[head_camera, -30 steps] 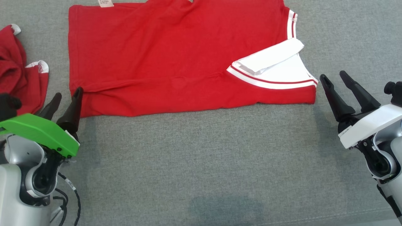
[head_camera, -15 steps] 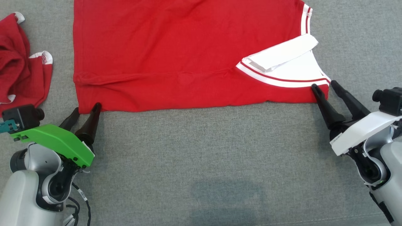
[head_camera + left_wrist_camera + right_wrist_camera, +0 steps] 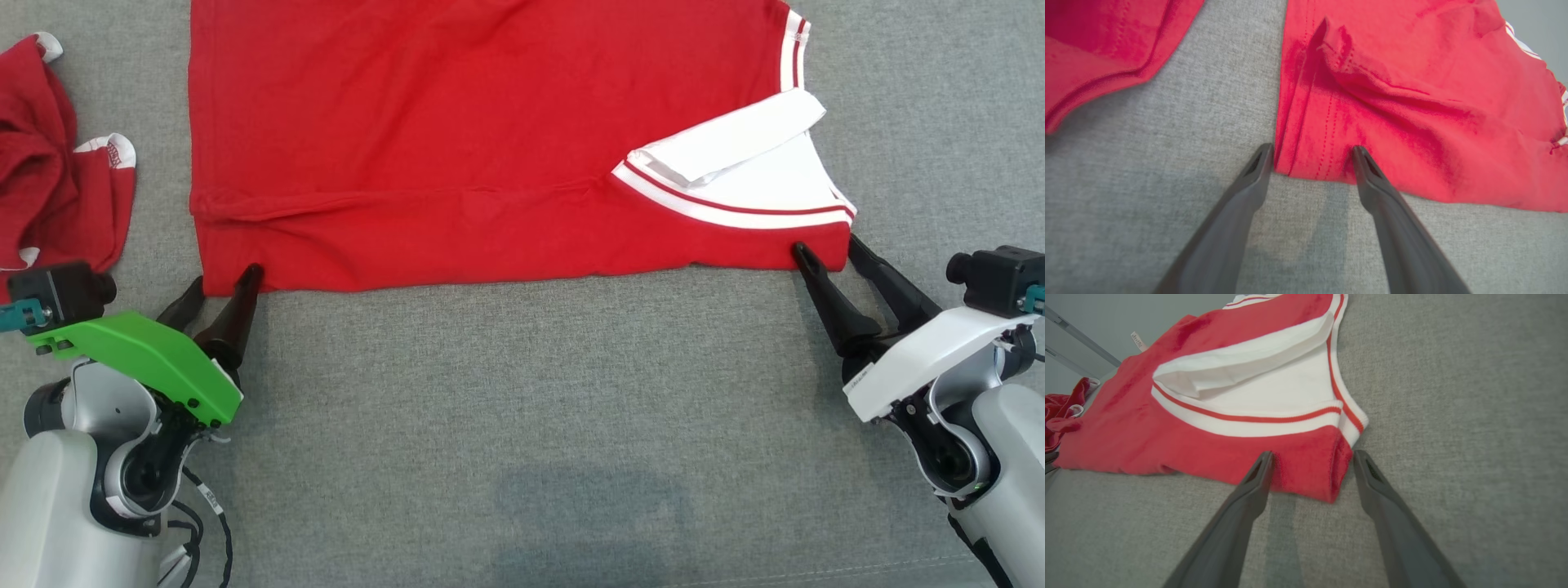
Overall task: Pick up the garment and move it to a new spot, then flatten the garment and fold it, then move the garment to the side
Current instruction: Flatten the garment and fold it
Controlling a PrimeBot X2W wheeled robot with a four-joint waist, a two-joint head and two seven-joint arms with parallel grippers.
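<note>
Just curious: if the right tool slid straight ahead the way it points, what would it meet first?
Probably the near corner of the red shirt, lying between the open fingers of the right tool.

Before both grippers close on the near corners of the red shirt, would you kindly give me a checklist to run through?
1. Both open, left gripper and right gripper: ok.
2. The left gripper straddles the near left corner of the red shirt: ok.
3. The right gripper straddles the near right corner: ok.
4. Shirt lies flat: not ok, a crease runs along it near the front edge.
5. Second red garment apart from the left gripper: ok in the left wrist view.
6. Each grip would catch every folded layer: cannot tell.
</note>
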